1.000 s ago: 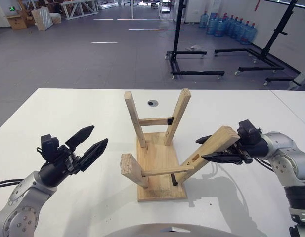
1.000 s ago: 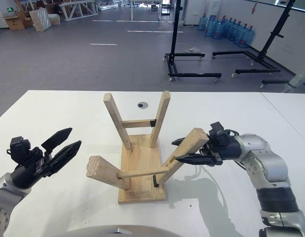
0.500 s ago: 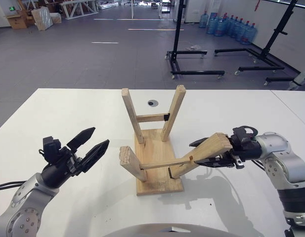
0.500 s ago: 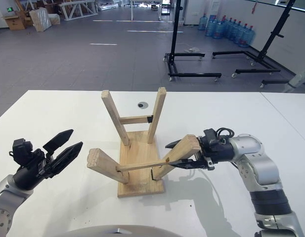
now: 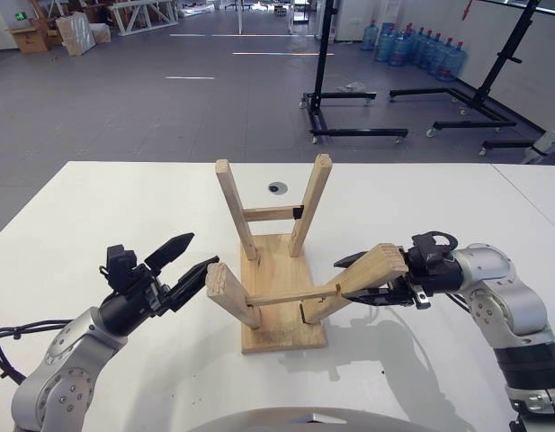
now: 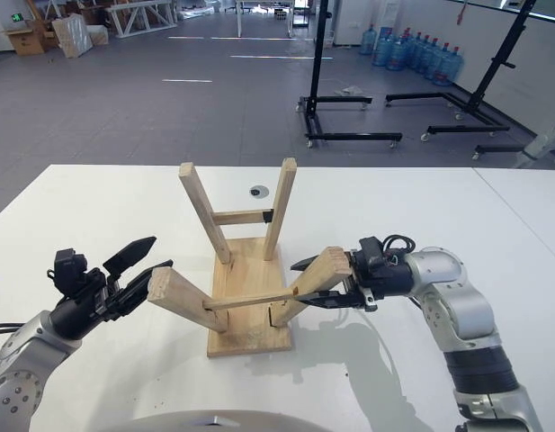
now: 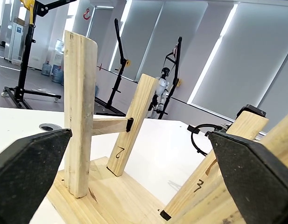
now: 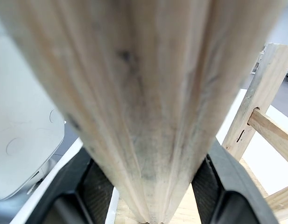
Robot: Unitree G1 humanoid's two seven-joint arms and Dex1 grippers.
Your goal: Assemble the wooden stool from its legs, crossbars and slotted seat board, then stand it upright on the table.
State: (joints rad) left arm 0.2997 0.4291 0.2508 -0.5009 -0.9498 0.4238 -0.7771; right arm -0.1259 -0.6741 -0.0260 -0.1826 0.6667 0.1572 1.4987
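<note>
Flat light-wood slotted seat board lies mid white table. Far wooden leg pair, joined by a crossbar, stands upright on the board's far end. Near wooden leg pair, on a thin crossbar, sits tilted over the board's near end. Right gripper pinches its right leg. Left gripper is spread wide, just beside its left leg; contact unclear.
</note>
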